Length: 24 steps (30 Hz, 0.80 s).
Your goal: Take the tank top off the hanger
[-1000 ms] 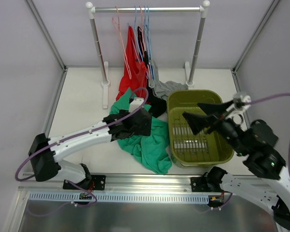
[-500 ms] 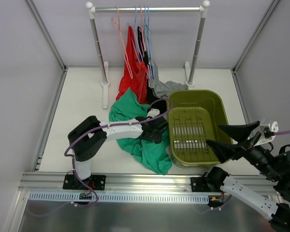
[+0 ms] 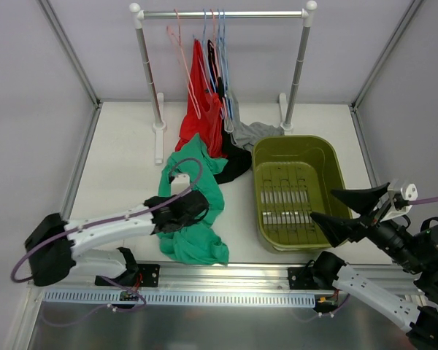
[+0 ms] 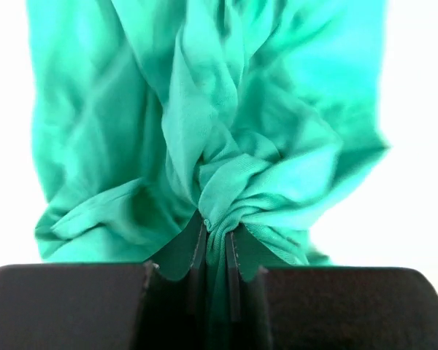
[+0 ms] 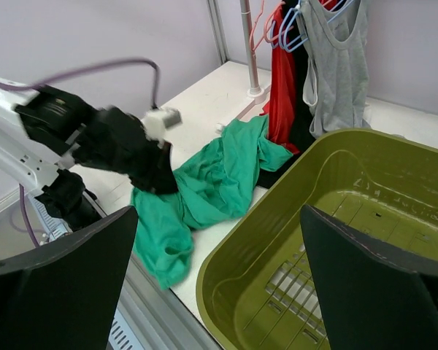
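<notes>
The left gripper (image 4: 217,246) is clamped tight on a bunched fold of the green tank top (image 3: 204,244). The top lies crumpled on the table (image 3: 124,160) between the arm bases and the rack (image 3: 223,13), w/ its far end just beside the red garment (image 3: 203,109) hanging there (can't tell if a strap is hooked on one of the hangers (image 3: 213,36); folds hide it). The right gripper (image 3: 323,205) hangs spread wide, holding nothing, just off the near right corner of the olive basket (image 3: 328,157). Risks, imo: if a strap is caught, pulling toward the bases could drag a hanger off the rail, or tug the red garment & the black garment (image 3: 235,164) down w/ it. The pinch is on a thin twist of fabric, so it may slip out under tension. A hard yank could also tip the rack.
</notes>
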Each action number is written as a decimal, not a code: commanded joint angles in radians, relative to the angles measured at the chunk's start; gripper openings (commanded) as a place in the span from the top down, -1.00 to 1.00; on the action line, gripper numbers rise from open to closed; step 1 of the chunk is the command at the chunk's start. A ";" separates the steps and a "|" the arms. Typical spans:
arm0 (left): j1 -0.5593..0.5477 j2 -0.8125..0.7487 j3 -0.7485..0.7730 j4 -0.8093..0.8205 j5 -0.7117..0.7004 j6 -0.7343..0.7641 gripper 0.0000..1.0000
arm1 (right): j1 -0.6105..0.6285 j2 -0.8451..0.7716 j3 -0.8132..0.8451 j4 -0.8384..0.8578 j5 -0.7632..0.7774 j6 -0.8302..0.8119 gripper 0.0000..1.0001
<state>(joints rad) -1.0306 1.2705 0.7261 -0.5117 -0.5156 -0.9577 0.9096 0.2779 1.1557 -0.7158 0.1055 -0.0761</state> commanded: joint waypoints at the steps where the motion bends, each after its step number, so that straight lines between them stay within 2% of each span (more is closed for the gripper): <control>1: 0.001 -0.254 0.033 -0.125 -0.159 -0.044 1.00 | 0.003 0.040 -0.002 0.042 0.013 -0.028 -0.99; 5: 0.001 -0.376 0.169 -0.183 -0.225 0.124 1.00 | 0.005 0.067 -0.013 0.056 0.022 -0.031 -0.99; 9: 0.001 -0.405 0.413 -0.215 -0.277 0.289 1.00 | 0.005 0.073 -0.030 0.081 0.060 -0.036 -0.99; 11: 0.000 -0.382 0.517 -0.215 -0.267 0.371 1.00 | 0.003 0.075 -0.036 0.091 0.095 -0.042 -0.99; 13: -0.002 -0.340 0.683 -0.215 -0.233 0.496 1.00 | 0.003 0.081 -0.040 0.096 0.132 -0.047 -0.99; 17: -0.035 -0.246 0.978 -0.217 -0.131 0.702 1.00 | 0.005 0.107 -0.054 0.095 0.357 -0.027 -0.99; 18: -0.045 -0.226 1.095 -0.218 -0.112 0.726 1.00 | 0.005 0.115 -0.059 0.093 0.384 -0.028 -0.99; 20: -0.066 -0.163 1.212 -0.217 -0.068 0.804 1.00 | 0.005 0.144 -0.065 0.092 0.440 -0.027 -0.99; 21: -0.078 -0.140 1.331 -0.218 -0.057 0.829 1.00 | 0.005 0.152 -0.068 0.092 0.450 -0.025 -0.99; 23: -0.085 -0.067 1.448 -0.215 -0.028 0.900 1.00 | 0.005 0.170 -0.070 0.088 0.473 -0.024 -0.99; 24: -0.086 -0.042 1.563 -0.215 0.045 0.921 1.00 | 0.003 0.182 -0.071 0.087 0.482 -0.018 -0.99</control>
<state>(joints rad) -1.1030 1.1679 2.0800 -0.7570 -0.6041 -0.2188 0.9100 0.4213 1.0912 -0.6697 0.4782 -0.0975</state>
